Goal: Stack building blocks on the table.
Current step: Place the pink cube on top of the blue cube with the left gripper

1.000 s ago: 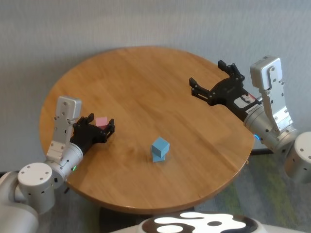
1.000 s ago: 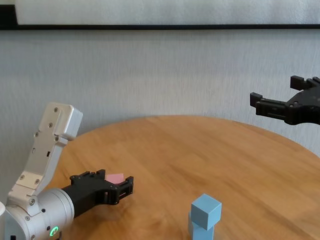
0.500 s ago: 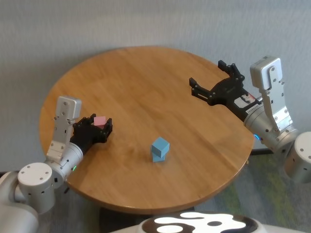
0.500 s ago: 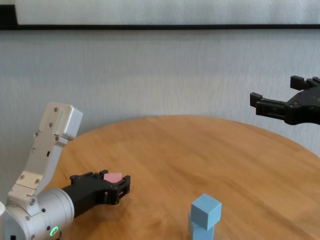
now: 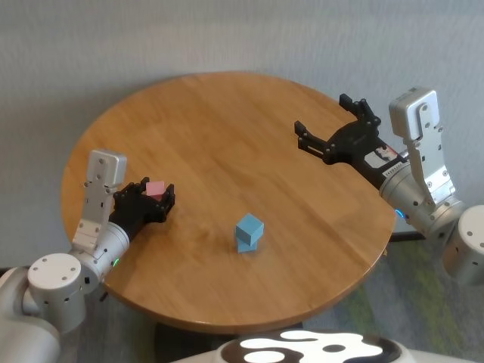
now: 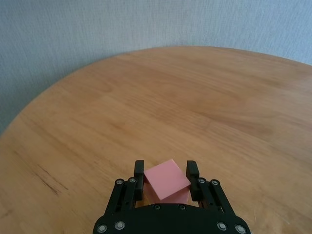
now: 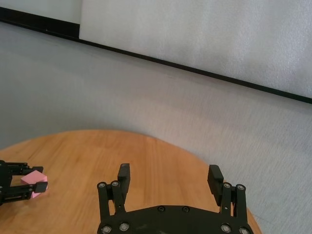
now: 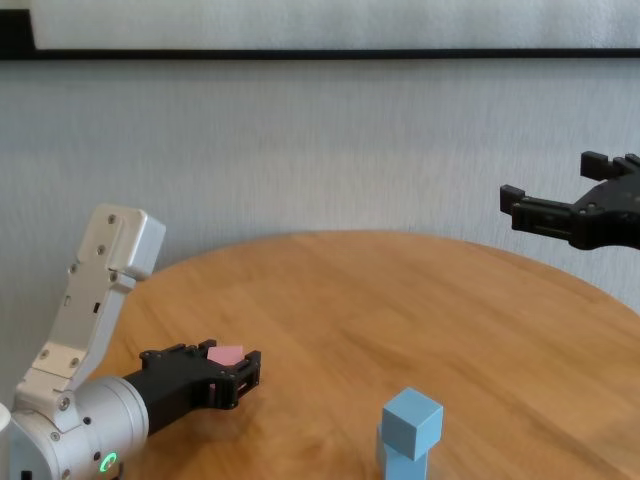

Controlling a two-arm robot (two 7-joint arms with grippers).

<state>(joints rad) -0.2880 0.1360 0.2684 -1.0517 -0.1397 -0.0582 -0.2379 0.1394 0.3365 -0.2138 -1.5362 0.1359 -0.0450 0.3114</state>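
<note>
Wood-grain round table (image 5: 227,128) | grey wall behind | left hand (image 6: 166,176) clamps pink block (image 6: 166,178) | right hand (image 5: 337,125) spread, aloft

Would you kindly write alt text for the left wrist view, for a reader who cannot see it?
The left gripper has its black fingers closed on either side of a pink block, which sits turned at an angle between them on the round wooden table. Beyond the table's far edge is a plain grey wall.
</note>
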